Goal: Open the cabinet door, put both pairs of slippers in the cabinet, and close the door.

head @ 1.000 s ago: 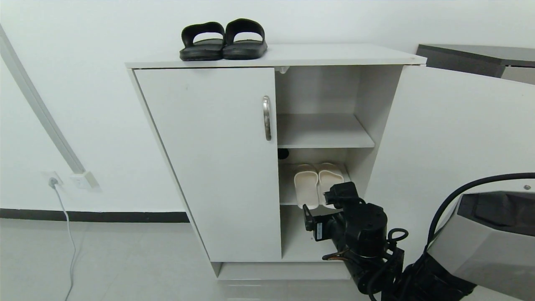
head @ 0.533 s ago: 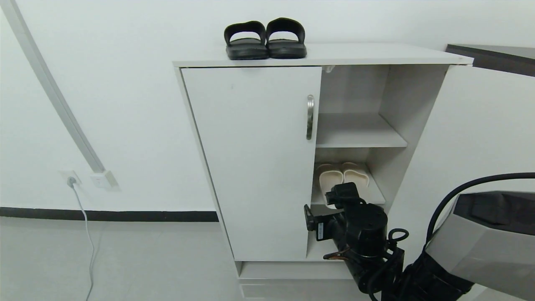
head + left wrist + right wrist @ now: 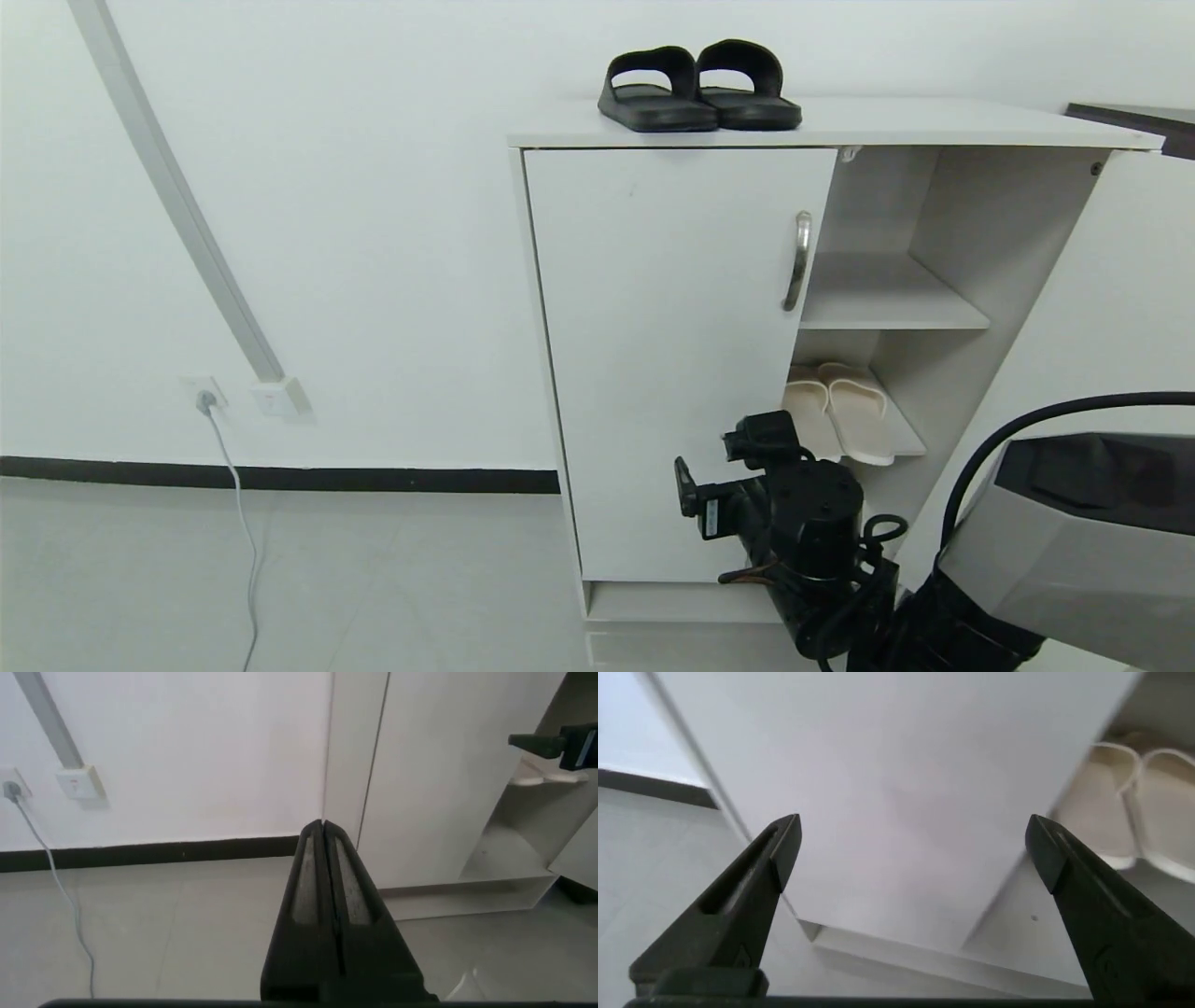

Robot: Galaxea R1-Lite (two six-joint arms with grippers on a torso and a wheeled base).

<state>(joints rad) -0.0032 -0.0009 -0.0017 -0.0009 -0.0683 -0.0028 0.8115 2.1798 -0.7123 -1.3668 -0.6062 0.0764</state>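
While the right hand (image 3: 724,457) gapes empty before the cabinet (image 3: 672,355), the left hand (image 3: 322,831) is pressed shut; white slippers (image 3: 845,411) lie inside; black slippers (image 3: 700,89) sit on top, likely light and bendy, best pinched by their straps.

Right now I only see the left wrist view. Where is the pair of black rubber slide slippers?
Observer: The black slippers sit on top of the white wooden cabinet, above its closed left door.
Operator: And the cream pair?
Observer: The cream slide slippers lie inside on the second shelf down, past the open right door.
Operator: Is the right gripper holding anything?
Observer: No, the right gripper is open and empty.
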